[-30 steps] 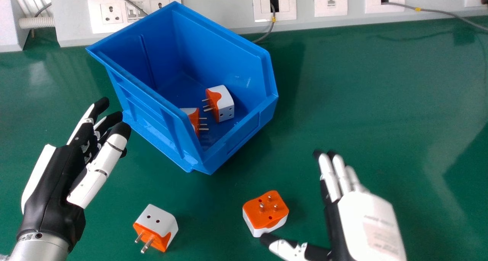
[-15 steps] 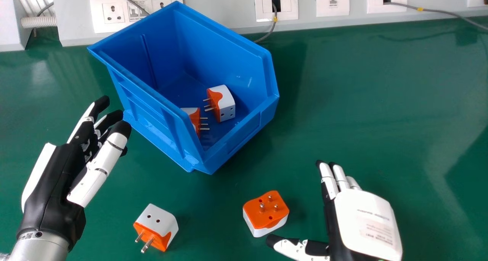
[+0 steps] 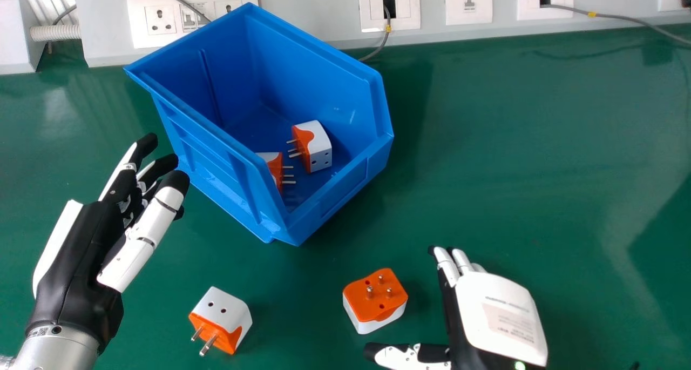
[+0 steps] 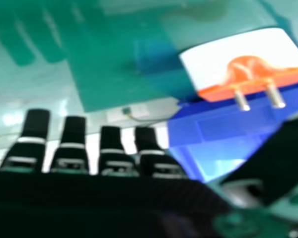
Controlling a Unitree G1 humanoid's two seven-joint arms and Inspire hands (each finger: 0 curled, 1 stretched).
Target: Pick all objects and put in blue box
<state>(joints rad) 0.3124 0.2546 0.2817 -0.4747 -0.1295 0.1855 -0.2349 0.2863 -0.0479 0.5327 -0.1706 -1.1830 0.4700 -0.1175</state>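
Pointing forward, the right hand (image 3: 499, 316) spreads its thumb leftward.

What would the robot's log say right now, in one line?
blue plastic box: two orange-and-white plug adapters | green table: two similar adapters, unboxed | right hand: open, empty, near one | left hand: open, empty

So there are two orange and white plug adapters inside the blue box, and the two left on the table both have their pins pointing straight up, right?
Not quite: in the head view, only the adapter nearer the right hand has its pins up; the other adapter lies on its side.
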